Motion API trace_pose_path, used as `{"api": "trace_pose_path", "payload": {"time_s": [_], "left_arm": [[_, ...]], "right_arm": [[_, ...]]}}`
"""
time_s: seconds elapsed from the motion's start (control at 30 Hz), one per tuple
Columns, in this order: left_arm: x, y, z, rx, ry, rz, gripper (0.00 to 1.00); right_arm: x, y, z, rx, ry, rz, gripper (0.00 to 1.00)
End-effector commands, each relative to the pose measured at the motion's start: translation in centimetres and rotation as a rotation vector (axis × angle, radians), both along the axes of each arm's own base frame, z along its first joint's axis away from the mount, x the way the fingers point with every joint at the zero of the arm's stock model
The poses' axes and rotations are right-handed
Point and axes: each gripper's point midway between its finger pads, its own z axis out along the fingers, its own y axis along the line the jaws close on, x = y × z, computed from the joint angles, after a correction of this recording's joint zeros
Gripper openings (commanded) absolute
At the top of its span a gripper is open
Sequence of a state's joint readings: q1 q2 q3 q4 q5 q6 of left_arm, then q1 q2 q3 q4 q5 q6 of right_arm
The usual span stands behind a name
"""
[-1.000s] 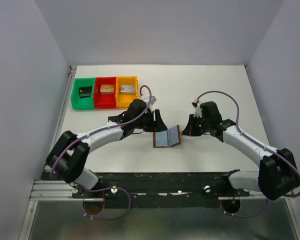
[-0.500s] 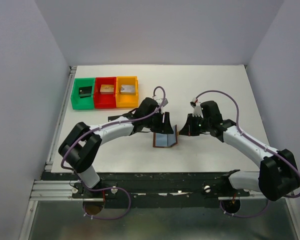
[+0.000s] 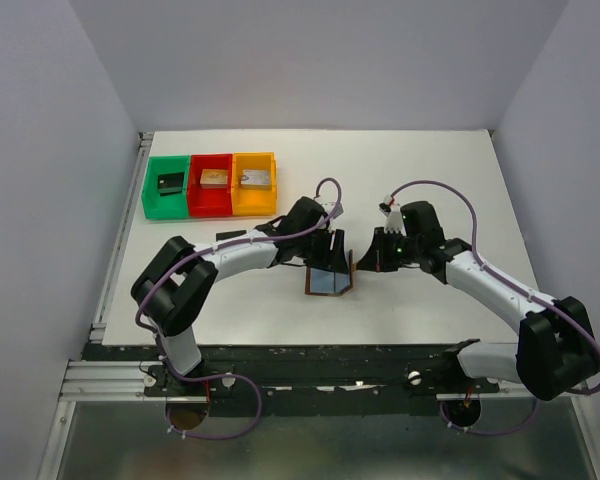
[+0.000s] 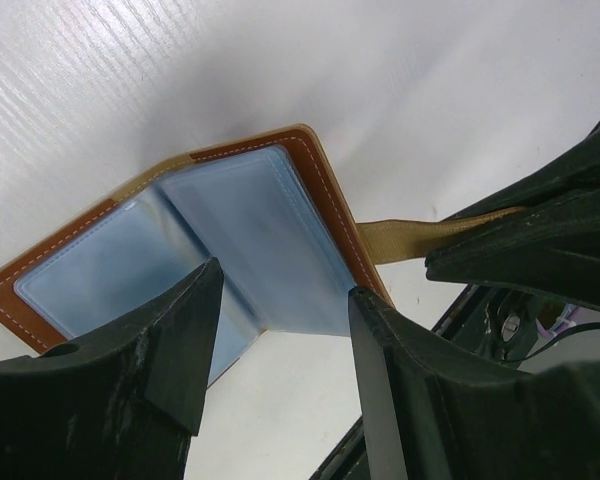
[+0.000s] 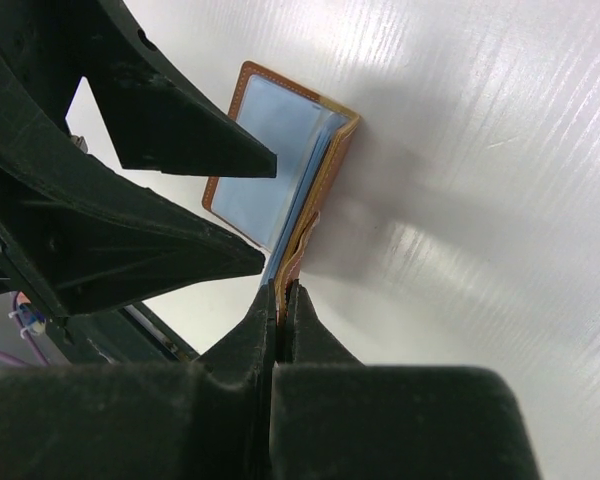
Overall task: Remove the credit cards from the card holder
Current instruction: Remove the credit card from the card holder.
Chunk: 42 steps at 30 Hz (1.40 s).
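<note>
From above, the holder [image 3: 328, 283] lies open on the table [image 3: 430, 160] near its middle, between the two arms. Three bins [image 3: 211, 184] sit at the far left. The left gripper [image 3: 330, 247] hangs over the holder's far edge and the right gripper [image 3: 366, 262] is at its right side.

On the left wrist view, the left fingers [image 4: 185, 330] stand apart above the blue-grey lining, holding nothing. A tan strap [image 4: 410, 236] runs right into the other gripper.

On the right wrist view, the right gripper is clamped tight on the holder's brown edge, and that flap is tilted up.
</note>
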<state>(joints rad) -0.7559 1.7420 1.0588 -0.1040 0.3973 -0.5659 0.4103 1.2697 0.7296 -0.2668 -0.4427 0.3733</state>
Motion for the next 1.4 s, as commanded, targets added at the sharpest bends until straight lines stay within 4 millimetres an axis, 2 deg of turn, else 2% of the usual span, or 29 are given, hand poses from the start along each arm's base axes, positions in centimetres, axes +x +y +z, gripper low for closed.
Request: {"api": "trace_pose_path", "payload": {"time_s": [0.0,0.13,0.67,0.93,1.1,1.37], "left_arm": [[0.2,-0.7,0.1,0.007,-0.017,-0.024,0.64],[0.4,-0.8,0.2,0.008,-0.025,-0.021,0.65],[0.4,0.2,-1.5,0.077,-0.012,0.020,0.63],[1.0,2.0,-0.6,0.110,-0.076,0.104,0.63],[1.2,2.7,-0.7,0.133,-0.087,0.128,0.63],[1.0,2.2,-0.6,0.129,-0.086,0.105,0.63]], "right_arm": [[0.4,0.4,0.6,0.025,-0.016,0.016,0.00],[0.4,0.5,0.4,0.024,-0.010,0.017,0.00],[0.3,0.4,0.6,0.026,-0.014,0.017,0.00],[0.3,0.2,0.5,0.015,-0.020,0.020,0.00],[0.4,0.2,0.4,0.013,-0.020,0.019,0.00],[0.3,-0.1,-0.5,-0.006,-0.005,0.006,0.00]]}}
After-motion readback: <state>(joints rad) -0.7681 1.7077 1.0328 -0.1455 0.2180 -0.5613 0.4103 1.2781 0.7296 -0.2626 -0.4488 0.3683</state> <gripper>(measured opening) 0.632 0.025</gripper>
